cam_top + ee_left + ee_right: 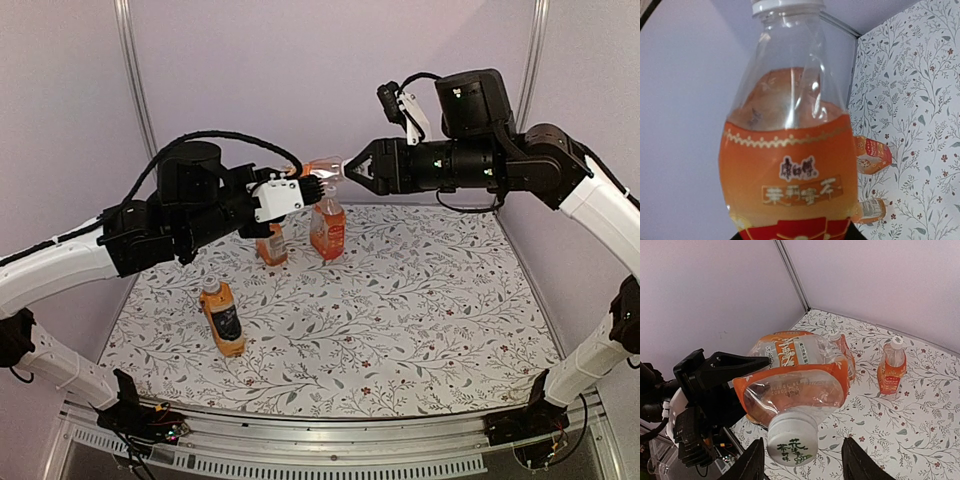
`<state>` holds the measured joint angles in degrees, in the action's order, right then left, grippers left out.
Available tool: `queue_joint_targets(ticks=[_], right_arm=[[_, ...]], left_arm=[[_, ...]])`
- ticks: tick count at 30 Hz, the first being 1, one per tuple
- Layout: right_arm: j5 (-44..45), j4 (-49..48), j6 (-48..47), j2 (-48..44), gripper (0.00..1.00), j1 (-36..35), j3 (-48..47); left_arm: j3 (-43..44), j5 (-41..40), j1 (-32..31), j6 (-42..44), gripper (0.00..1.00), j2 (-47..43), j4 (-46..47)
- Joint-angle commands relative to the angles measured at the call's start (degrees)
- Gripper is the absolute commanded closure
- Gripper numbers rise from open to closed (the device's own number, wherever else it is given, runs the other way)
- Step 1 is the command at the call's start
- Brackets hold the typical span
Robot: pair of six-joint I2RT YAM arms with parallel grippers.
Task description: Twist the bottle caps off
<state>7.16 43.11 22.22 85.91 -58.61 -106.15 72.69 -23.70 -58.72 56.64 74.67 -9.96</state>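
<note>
My left gripper (306,183) is shut on an orange drink bottle (322,166) and holds it sideways in the air, cap toward the right arm. In the left wrist view the bottle (790,165) fills the frame, with its white cap (785,5) at the top. My right gripper (805,464) is open, one finger on each side of that cap (792,442) with gaps on both sides. It also shows in the top view (348,168). Two capped bottles (328,225) (272,244) stand at the back. A black-labelled bottle (222,318) is at the front left.
A floral cloth (420,310) covers the table. Purple walls close in the back and sides (300,80). In the right wrist view the standing bottles (892,367) (844,351) are below and beyond the held one. A metal rail (330,440) runs along the near edge.
</note>
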Motion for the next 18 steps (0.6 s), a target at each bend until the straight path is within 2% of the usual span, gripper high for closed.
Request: queue_joint_targets(ticks=[1, 3, 9, 13, 15, 18], right_arm=[[-1.57, 1.03, 0.11, 0.95, 0.52, -0.44, -2.06], [-1.80, 0.96, -0.26, 1.23, 0.60, -0.41, -2.49], [-2.64, 0.85, -1.24, 2.54, 0.65, -0.37, -3.51], [-3.60, 1.31, -1.30, 3.29, 0.73, -0.40, -3.81], [-3.64, 1.65, -1.31, 3.22, 0.72, -0.33, -3.55], [-3.42, 2.11, -1.30, 2.50, 0.61, -0.37, -2.93]], left_arm=[[-0.75, -0.32, -1.13, 1.34, 0.91, -0.91, 2.36], [-0.86, -0.14, -1.30, 1.60, 0.91, -0.93, 2.48], [-1.32, 0.14, -1.66, 2.12, 0.91, -1.19, 2.50], [-1.47, -0.25, -1.80, 2.05, 0.91, -1.31, 2.55], [-1.49, -0.44, -1.75, 1.94, 0.91, -1.41, 2.56], [-1.67, -0.45, -1.75, 1.84, 0.91, -1.46, 2.72]])
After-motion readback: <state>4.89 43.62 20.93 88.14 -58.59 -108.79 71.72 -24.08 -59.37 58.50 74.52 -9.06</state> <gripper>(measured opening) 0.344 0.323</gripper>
